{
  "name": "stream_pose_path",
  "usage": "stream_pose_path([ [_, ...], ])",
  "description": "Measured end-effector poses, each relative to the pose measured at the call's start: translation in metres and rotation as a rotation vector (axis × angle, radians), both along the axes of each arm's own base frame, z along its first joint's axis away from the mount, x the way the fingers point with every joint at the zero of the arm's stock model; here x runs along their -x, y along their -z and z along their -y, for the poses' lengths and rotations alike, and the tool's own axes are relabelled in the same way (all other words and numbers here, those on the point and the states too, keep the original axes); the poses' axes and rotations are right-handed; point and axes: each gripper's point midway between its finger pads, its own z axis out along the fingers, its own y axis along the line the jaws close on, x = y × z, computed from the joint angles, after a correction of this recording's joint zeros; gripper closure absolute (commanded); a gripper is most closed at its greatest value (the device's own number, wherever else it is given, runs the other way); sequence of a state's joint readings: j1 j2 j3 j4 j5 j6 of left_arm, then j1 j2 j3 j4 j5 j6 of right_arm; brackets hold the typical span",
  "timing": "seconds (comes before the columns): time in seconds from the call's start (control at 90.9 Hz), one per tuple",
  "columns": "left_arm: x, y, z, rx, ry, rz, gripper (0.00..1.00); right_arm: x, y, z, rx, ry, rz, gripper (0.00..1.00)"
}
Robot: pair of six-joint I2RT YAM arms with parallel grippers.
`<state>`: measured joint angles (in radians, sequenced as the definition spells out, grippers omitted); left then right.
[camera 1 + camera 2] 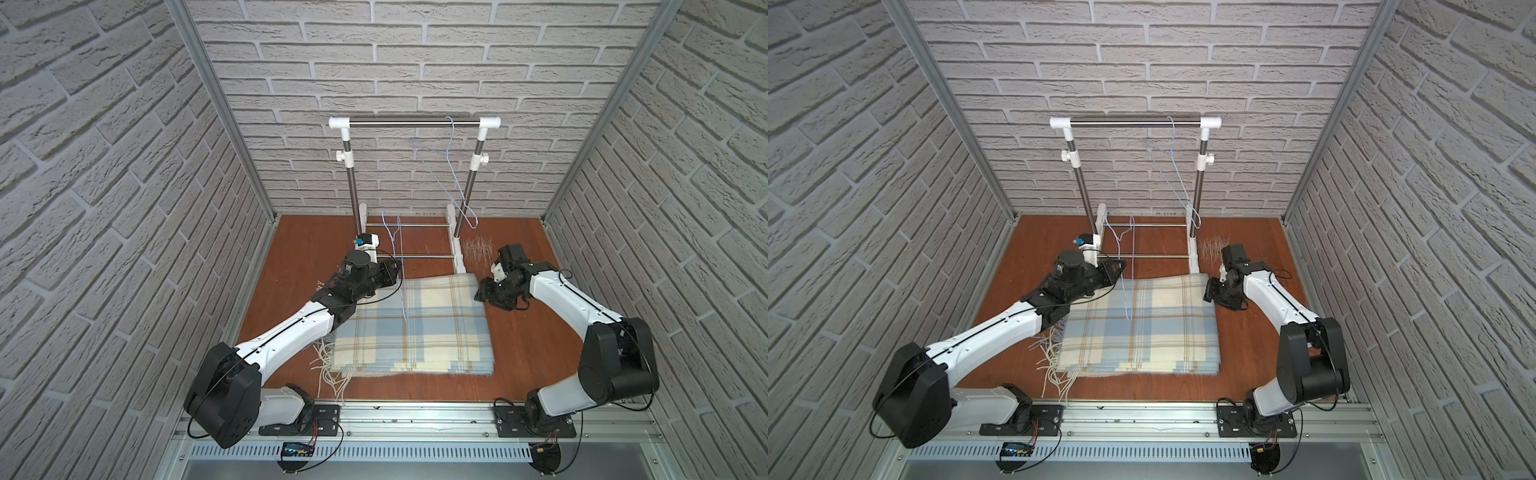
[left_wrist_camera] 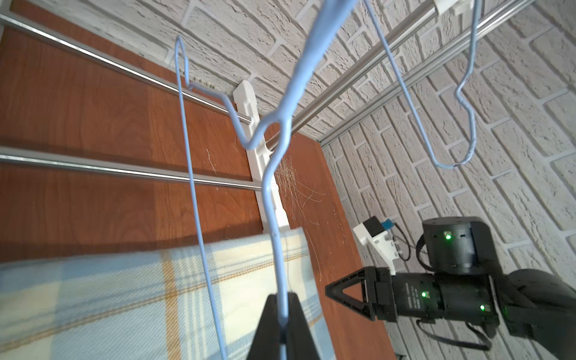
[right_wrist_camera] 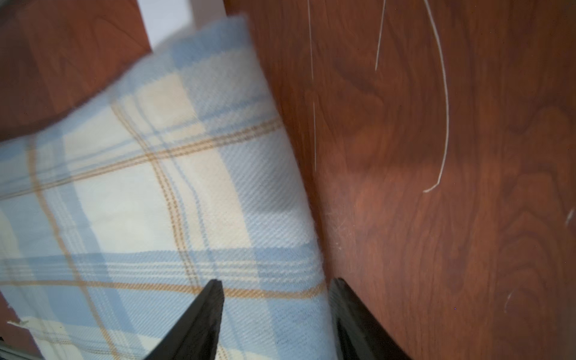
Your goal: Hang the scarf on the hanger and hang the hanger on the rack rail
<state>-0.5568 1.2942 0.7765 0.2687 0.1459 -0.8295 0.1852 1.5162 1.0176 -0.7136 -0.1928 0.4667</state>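
Your right gripper point(image 3: 276, 282) stands with jaws apart astride the edge of the plaid scarf point(image 3: 156, 187): one finger over fabric, the other over bare wooden table point(image 3: 436, 249) strewn with loose threads point(image 3: 444, 93).

Clothes rack point(image 1: 414, 122) at the far end of the wooden table point(image 1: 532, 353) before me, its steel top bar level between white corner joints; two thin crossbars point(image 1: 428, 257) link its white feet low down; pale loose threads point(image 1: 478, 249) lie scattered on the wood just beside the foot on my right; white brick walls point(image 1: 415, 62) close three sides; a slotted cable duct point(image 1: 415, 451) runs along the near edge.
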Motion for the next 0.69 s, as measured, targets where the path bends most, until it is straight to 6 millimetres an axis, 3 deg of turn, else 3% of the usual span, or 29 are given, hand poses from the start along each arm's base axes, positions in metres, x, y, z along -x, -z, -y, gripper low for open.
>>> stream_pose_path([
  [0.099,0.014,0.029,0.000,0.008,-0.020,-0.041,1.00,0.014,0.016,0.004,0.009,0.029,-0.050,0.36],
  [0.187,0.026,0.043,0.003,0.008,-0.025,-0.058,1.00,0.018,0.024,0.007,0.020,0.051,-0.070,0.36],
  [0.363,0.045,0.028,0.014,0.030,-0.020,-0.010,1.00,0.012,0.043,0.006,0.016,0.067,-0.073,0.41],
  [0.484,0.061,0.025,0.023,0.042,-0.007,0.019,1.00,0.014,0.052,0.000,-0.013,0.061,-0.073,0.53],
  [0.616,0.078,0.045,0.026,0.005,0.005,-0.001,1.00,0.011,0.052,-0.005,-0.037,0.051,-0.048,0.61],
  [0.693,0.085,0.057,0.025,-0.014,0.008,-0.018,1.00,0.013,0.050,-0.006,-0.043,0.051,-0.033,0.77],
])
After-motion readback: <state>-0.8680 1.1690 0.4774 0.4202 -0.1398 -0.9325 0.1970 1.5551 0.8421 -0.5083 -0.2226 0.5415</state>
